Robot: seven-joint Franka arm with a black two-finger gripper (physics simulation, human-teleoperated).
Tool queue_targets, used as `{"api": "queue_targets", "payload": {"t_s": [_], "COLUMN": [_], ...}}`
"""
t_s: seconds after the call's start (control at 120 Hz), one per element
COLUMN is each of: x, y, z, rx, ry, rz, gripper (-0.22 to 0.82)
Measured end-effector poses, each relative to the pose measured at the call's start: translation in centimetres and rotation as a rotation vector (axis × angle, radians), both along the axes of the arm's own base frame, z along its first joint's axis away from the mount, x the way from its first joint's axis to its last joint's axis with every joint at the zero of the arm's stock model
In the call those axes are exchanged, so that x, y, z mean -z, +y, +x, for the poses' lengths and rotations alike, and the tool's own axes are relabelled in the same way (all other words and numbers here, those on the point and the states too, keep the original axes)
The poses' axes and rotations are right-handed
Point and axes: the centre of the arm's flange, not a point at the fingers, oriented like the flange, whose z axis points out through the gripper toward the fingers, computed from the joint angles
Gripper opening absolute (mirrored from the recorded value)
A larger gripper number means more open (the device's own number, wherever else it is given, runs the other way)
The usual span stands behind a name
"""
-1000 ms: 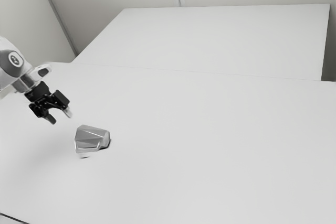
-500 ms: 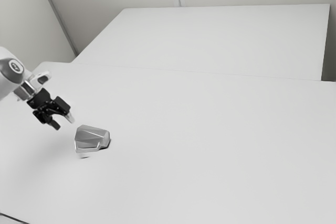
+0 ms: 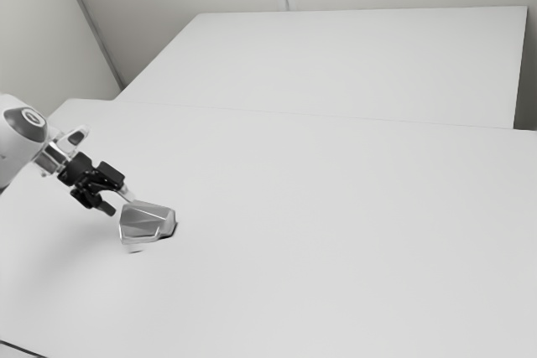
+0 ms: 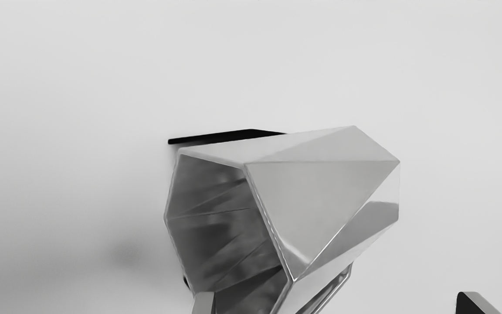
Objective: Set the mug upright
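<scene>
Reaching in from the exterior view's left, the white arm (image 3: 23, 136) slants down over the counter (image 3: 336, 249) and ends in the black claw (image 3: 120, 204). The claw is spread wide and has hold of nothing; in the wrist view one fingertip (image 4: 203, 304) overlaps the mouth of the mug, while the other (image 4: 473, 304) stands apart from it. Next along, close by the claw, the faceted silver mug (image 3: 149, 222) lies on its side on the counter, its wide mouth facing the exterior view's left and its narrower base the exterior view's right. Farther right and behind stretches a broad white surface (image 3: 361, 64).
</scene>
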Motion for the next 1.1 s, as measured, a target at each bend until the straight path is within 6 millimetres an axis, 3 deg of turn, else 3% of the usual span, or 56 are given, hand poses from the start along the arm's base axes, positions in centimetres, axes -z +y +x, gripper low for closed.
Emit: {"api": "queue_targets", "payload": {"t_s": [0.55,0.608,0.742,0.833,0.95,1.1], "x": [3.6,3.8,3.7,3.5,3.4,3.1], "y": [-1.9,-2.1,-2.2,-2.3,-2.3,-2.7], "z": [-0.7,-0.7,-0.5,-0.5,-0.4,-0.2], "rx": [-0.095,-0.101,-0.100,-0.092,-0.077,-0.051], "ry": [-0.092,-0.107,-0.138,-0.155,-0.169,-0.186], "rz": [-0.224,-0.241,-0.258,-0.258,-0.253,-0.247], "gripper": [0.59,0.51,0.19,0.04,-0.07,-0.13]}}
